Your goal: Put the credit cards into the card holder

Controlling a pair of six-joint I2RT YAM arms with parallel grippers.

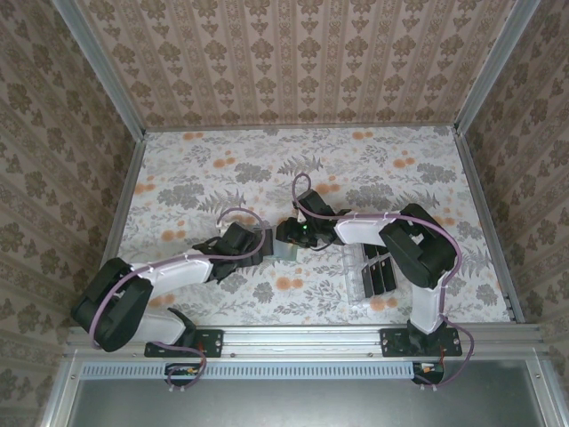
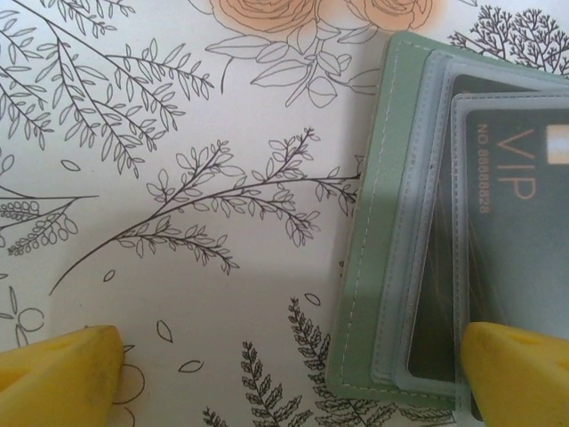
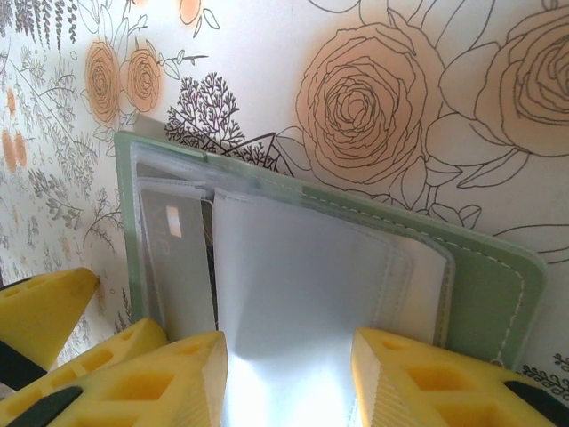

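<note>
The left gripper (image 2: 293,360) is spread wide, one fingertip (image 2: 516,374) placed over the card holder (image 2: 364,267) lying to its right; the right gripper (image 3: 289,356) is parted astride the sleeves (image 3: 302,276).

The counter (image 1: 382,169) is covered in a pale print of grey ferns and orange roses. Walls (image 1: 302,62) papered in beige damask stripes close it in on three sides, joined by aluminium posts (image 1: 98,67). A metal rail (image 1: 302,336) runs along the near edge, under soft, even light.
</note>
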